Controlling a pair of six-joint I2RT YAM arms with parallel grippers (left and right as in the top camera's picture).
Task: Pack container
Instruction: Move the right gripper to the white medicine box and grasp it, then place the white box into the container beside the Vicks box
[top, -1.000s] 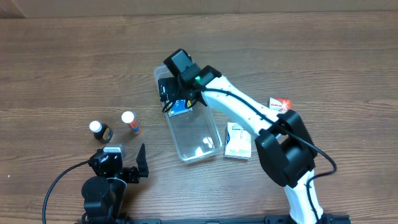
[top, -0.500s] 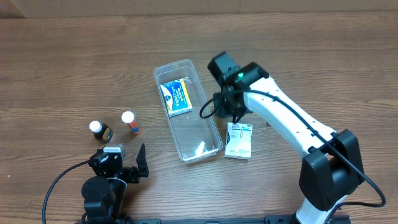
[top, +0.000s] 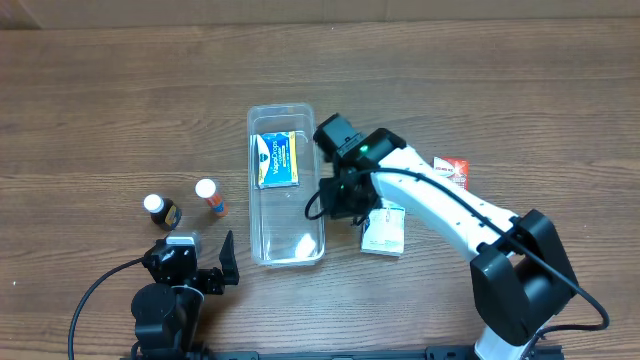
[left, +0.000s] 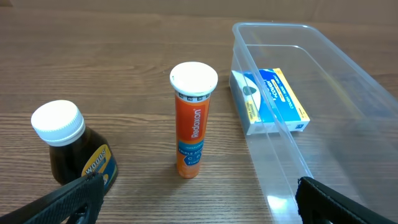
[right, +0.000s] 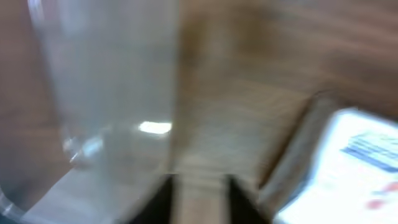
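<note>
The clear container (top: 253, 205) lies lengthwise at the table's middle, with a blue-and-yellow box (top: 276, 160) in its far end. My right gripper (top: 340, 200) hangs just off the container's right wall, between it and a white box (top: 384, 232). The right wrist view is blurred: the container (right: 106, 81) is on the left, the white box (right: 357, 165) on the right, and the right gripper (right: 204, 202) stands a little open over bare wood. My left gripper (left: 205, 208) is wide open near the table's front, facing an orange tube (left: 194, 118), with the container (left: 298, 155) to its right.
A dark bottle with a white cap (top: 158, 210) and the orange tube (top: 210, 197) stand left of the container. A red-and-white box (top: 452, 170) lies at the right, behind the right arm. The dark bottle (left: 68, 146) is close to my left finger.
The right gripper left the container's far end, swung right, then came back down beside its right wall. The container turned from slanted to straight and shifted left. The left arm stayed still.
</note>
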